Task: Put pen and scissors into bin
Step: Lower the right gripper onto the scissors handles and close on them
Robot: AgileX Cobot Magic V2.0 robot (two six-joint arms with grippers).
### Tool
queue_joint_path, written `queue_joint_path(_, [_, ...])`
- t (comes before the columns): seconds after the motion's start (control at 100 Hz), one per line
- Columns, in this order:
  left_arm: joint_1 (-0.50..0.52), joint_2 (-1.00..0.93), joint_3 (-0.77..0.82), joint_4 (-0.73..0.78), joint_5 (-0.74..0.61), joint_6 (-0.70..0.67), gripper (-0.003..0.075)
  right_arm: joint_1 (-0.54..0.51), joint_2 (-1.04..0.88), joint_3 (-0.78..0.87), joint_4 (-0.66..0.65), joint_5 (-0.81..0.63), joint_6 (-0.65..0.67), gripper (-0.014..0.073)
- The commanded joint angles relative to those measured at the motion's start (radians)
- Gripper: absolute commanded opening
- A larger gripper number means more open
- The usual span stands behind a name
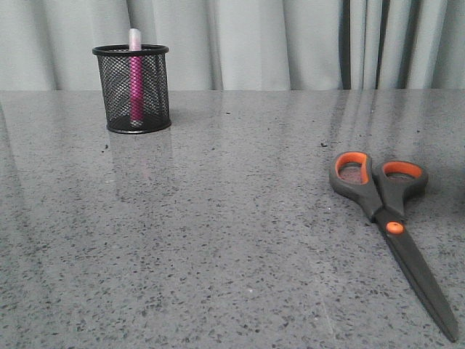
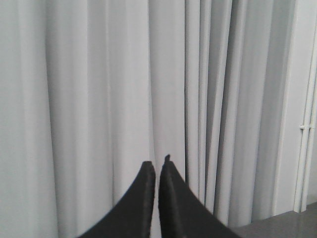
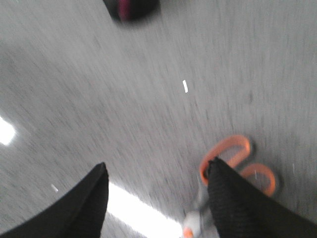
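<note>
Scissors (image 1: 389,218) on speckled grey table (image 1: 218,254), pale curtains (image 1: 290,43) behind; left jaws together, right spread.

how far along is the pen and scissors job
Half done: the magenta-pink pen stands in the black wire-mesh cup. The large grey, orange-lined scissors lie flat on the speckled table. The open right gripper hovers by their handles; the left gripper, shut, faces the curtain.

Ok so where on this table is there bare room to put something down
The widest bare stretch is the table between the mesh cup, back left with the pen inside, and the scissors at front right. The near left side is bare too. Only the cup's and the scissors' patches are taken, with the right claw open above the scissors.
</note>
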Motion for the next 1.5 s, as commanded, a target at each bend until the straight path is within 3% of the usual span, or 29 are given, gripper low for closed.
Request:
queue_joint_path(0.0, [-0.003,-0.074,0.031,0.004,-0.051,-0.001,-0.0019,0.015,0.043,-0.038,-0.096,0.084,0.116,0.0390])
queue_joint_path(0.12, [-0.003,-0.162,0.106,0.004,-0.051,-0.001,-0.0019,0.017,0.106,-0.038,-0.123,0.167,0.169,0.0390])
queue_joint_path(0.56, [-0.003,-0.207,0.204,-0.015,-0.051,-0.001,-0.0019,0.060,0.225,0.071,-0.016,0.112,0.275,0.0392])
queue_joint_path(0.9, [-0.031,-0.207,0.204,-0.015,-0.051,-0.001,-0.0019,0.071,0.293,0.114,-0.135,0.030,0.396,0.0392])
queue_joint_path(1.09, [-0.038,-0.207,0.204,-0.015,-0.051,-0.001,-0.0019,0.074,0.363,0.114,-0.142,0.025,0.396,0.0384])
queue_joint_path(1.19, [-0.038,-0.207,0.206,-0.015,-0.051,-0.001,-0.0019,0.083,0.401,0.114,-0.144,0.035,0.396,0.0269])
queue_joint_path(1.34, [-0.038,-0.207,0.215,-0.015,-0.047,-0.001,-0.0019,0.102,0.426,0.114,-0.147,0.020,0.387,-0.0075])
queue_joint_path(1.49, [-0.038,-0.207,0.215,-0.015,-0.022,-0.001,-0.0019,0.104,0.370,0.045,-0.149,-0.004,0.374,-0.0067])
